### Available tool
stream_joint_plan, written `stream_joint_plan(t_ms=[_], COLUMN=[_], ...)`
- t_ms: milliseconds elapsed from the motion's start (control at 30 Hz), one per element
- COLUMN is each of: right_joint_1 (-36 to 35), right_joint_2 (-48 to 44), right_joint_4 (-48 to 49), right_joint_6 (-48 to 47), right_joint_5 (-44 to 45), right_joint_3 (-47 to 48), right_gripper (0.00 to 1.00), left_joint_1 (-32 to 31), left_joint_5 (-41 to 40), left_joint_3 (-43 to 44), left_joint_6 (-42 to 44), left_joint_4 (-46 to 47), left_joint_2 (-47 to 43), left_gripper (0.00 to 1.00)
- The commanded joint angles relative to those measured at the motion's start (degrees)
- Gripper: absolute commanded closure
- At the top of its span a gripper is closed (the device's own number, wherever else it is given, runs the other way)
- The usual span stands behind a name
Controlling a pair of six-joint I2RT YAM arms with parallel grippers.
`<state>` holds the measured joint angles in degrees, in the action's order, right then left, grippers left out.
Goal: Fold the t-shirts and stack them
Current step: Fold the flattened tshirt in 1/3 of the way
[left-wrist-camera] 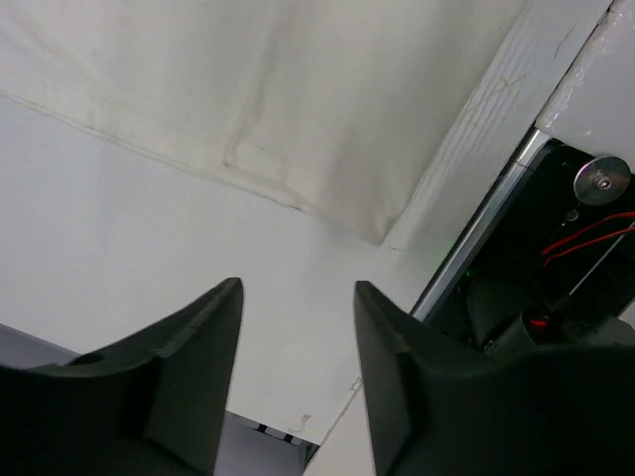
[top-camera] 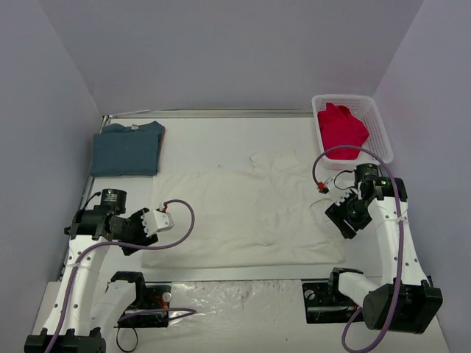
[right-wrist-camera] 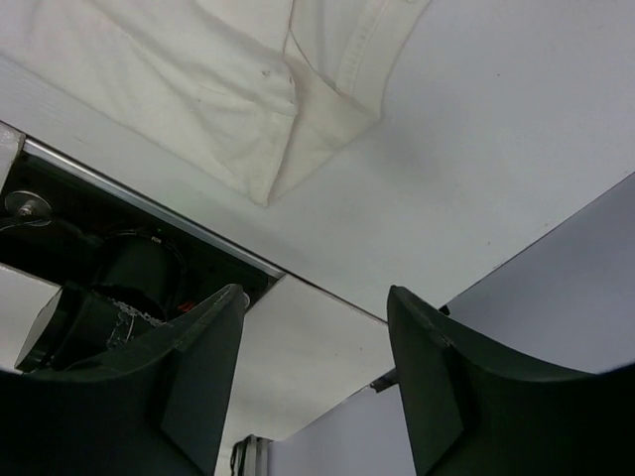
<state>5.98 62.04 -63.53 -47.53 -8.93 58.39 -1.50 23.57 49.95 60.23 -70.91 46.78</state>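
The cream-white t-shirt (top-camera: 243, 213) lies spread flat in the middle of the table, with a sleeve bunched at its far right. The teal-blue t-shirt (top-camera: 126, 149) lies folded at the back left. The red t-shirt (top-camera: 341, 126) sits crumpled in the white basket (top-camera: 380, 131). My left gripper (top-camera: 134, 243) is open and empty, hovering just off the cream shirt's near-left corner (left-wrist-camera: 248, 89). My right gripper (top-camera: 344, 223) is open and empty above the cream shirt's near-right corner (right-wrist-camera: 198, 79). In the wrist views both grippers, left (left-wrist-camera: 298, 293) and right (right-wrist-camera: 316, 297), hold nothing.
The table's near edge has a metal rail (left-wrist-camera: 476, 238), also seen in the right wrist view (right-wrist-camera: 149, 203), with the arm bases and cables just beyond it. Grey walls close in the table on the left, back and right.
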Motion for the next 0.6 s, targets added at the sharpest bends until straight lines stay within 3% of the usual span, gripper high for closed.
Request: stream_joint_plan(t_ms=[0,200,333,467,567], right_joint_1=[0.4,0.4,0.4,0.3,0.4], right_joint_2=[0.7,4.8,9.5,16.6,24.2], right_joint_4=[-3.4,-3.3,-1.5,3.0,5.0], right_joint_6=[-0.6,-0.5,0.9,4.4,6.8], right_joint_5=[-0.4,-1.2,-2.6,-8.5,-16.9], right_joint_3=[1.5,7.2,14.5,23.9,32.3], right_gripper=[0.44,0.43,0.42,0.41,0.41], left_joint_1=[0.4,0.4,1.1,3.9,9.3], left_joint_5=[1.3,0.7,1.6,5.2,15.3], left_joint_3=[1.4,7.0,9.2,13.3,17.4], left_joint_6=[2.4,3.6,0.4,-9.7,-18.3], left_joint_4=[-3.7,-7.6,-3.6,5.4,10.2], left_joint_2=[0.1,4.0,7.0,15.5,24.3], left_gripper=[0.50,0.45,0.45,0.44,0.43])
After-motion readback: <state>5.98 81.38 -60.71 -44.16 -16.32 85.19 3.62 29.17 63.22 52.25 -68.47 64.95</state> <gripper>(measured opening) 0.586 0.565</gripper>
